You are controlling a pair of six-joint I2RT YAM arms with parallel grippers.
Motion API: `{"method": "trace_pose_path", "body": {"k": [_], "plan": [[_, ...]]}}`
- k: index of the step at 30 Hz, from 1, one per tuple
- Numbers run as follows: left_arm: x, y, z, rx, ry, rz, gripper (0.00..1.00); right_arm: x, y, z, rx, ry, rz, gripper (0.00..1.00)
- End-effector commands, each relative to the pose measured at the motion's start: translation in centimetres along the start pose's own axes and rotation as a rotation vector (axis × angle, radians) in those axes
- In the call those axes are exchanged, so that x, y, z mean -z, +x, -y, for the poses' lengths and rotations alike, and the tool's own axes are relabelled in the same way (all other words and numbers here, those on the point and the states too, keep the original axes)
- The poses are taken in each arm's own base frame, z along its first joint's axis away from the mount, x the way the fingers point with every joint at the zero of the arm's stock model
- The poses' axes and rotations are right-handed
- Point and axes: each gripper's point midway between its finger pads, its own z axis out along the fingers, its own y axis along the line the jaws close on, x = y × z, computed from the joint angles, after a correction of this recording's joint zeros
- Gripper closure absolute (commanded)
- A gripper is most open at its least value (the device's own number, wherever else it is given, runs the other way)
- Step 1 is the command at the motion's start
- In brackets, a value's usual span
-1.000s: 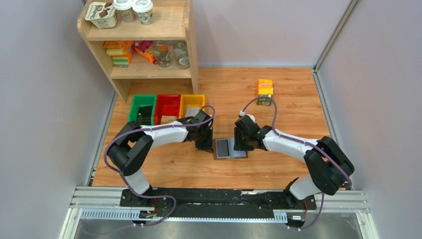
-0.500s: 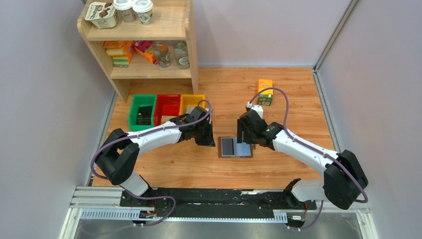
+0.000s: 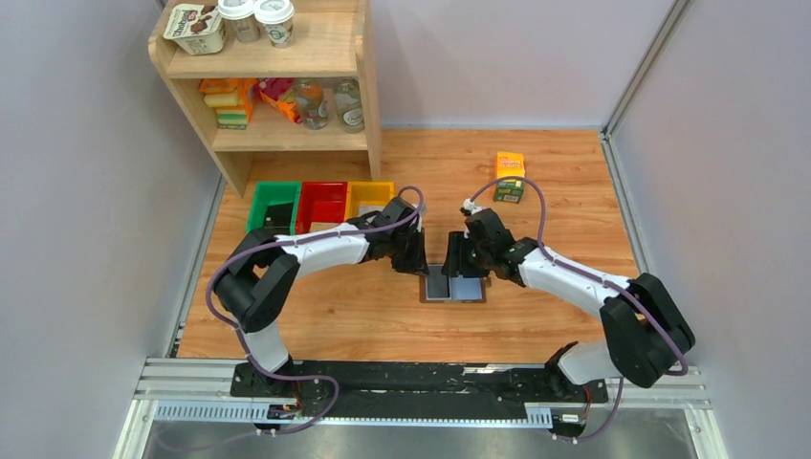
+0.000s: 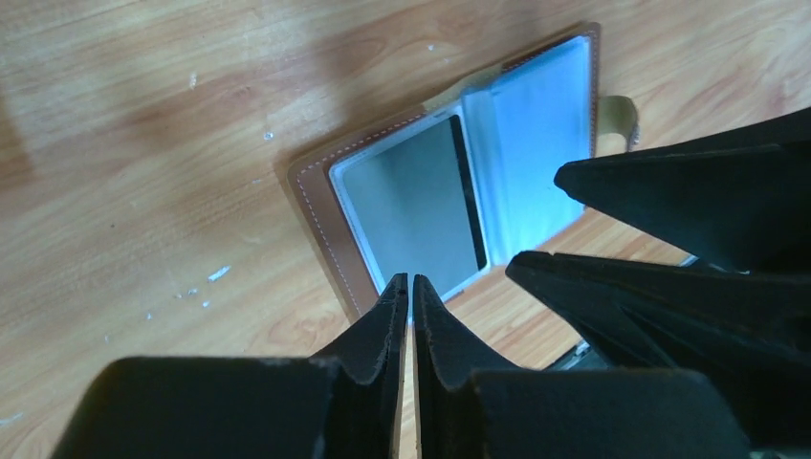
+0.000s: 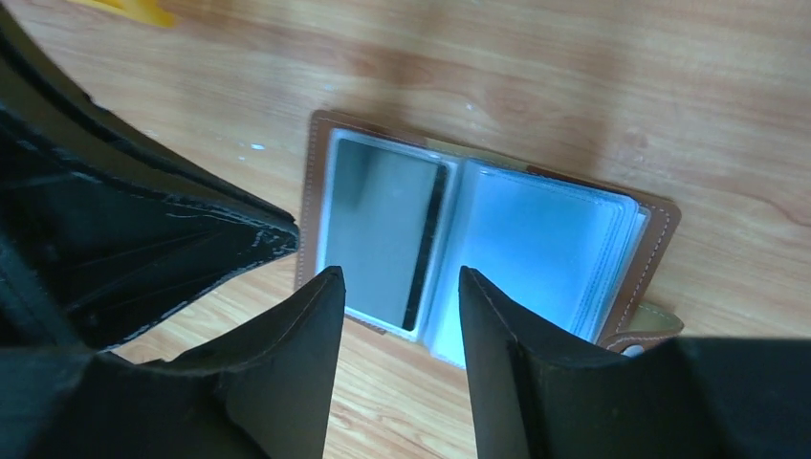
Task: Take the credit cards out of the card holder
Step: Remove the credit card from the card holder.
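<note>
Wooden table point(image 3: 574, 191) bears the open holder point(image 3: 454, 285) between both arms, one card point(image 4: 416, 206) sleeved inside. Left gripper point(image 4: 410, 287) pinched closed, empty; right gripper point(image 5: 402, 287) half-spread, empty. Seemingly the approach; next needs pinching that card's edge.

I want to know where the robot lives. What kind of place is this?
Probably a robot testing booth, not a real home: plain grey walls box in a wooden table, a left arm and right arm are bolted to a metal rail, and a small shelf holds cups and jars.
</note>
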Motion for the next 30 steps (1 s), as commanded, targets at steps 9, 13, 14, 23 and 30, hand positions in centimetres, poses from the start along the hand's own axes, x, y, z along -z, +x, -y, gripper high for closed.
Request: {"method": "trace_pose_path", "body": {"k": [9, 13, 14, 23, 30], "plan": [[-2.9, 1.8, -2.0, 0.010, -0.054, -0.076, 0.92, -3.0, 2.4, -0.4, -0.131, -0.228, -0.105, 0.52], [-3.1, 2.7, -3.1, 0.031, -0.079, -0.092, 0.92, -3.4, 2.8, -0.5, -0.135, -0.237, -0.122, 0.54], [-3.1, 2.7, -3.1, 0.032, -0.079, -0.092, 0.93, -3.4, 2.8, -0.4, -0.138, -0.234, -0.124, 0.54], [-2.7, 4.1, -4.5, 0.051, -0.124, -0.110, 0.94, -1.7, 0.8, 0.9, -0.139, -0.107, -0.044, 0.51], [-2.6, 4.0, -4.4, 0.050, -0.125, -0.105, 0.95, 0.3, -1.4, -1.1, -0.090, -0.206, 0.038, 0.50]]}}
